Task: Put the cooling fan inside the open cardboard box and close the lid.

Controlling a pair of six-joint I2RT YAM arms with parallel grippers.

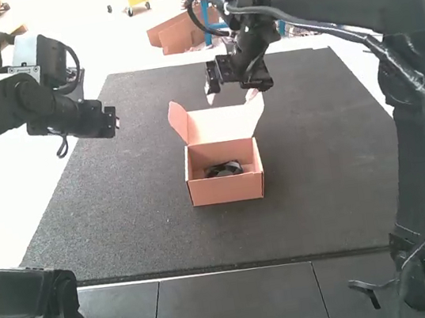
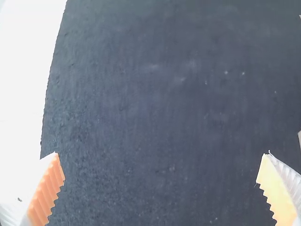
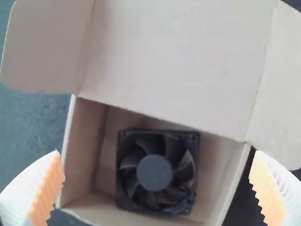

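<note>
The right gripper (image 1: 232, 92) hangs above the box (image 1: 225, 191), over the far side where the lid (image 1: 219, 124) stands up. Its white ribbed fingers (image 3: 44, 188) with orange pads are spread wide, about as wide as the box, and hold nothing. They are clear of the cardboard.

The left gripper (image 1: 111, 120) is well off to the left of the box, raised above the black mat (image 1: 108, 206). Its fingers (image 2: 47, 188) are also wide apart and empty, with bare mat showing between them.

The fan (image 3: 157, 172) is inside the box. It is black with a square frame and lies flat on the box floor, hub and blades facing up. From above and behind the arms, it shows as a dark shape (image 1: 224, 169) low inside the walls.

The box sits on the mat, near its middle, with the top open. The lid rises from the far wall, roughly upright, with its plain inner face turned toward the arms' side. A small side flap (image 1: 178, 122) stands out from the lid's left edge, and another from the right edge, just under the right gripper.
</note>
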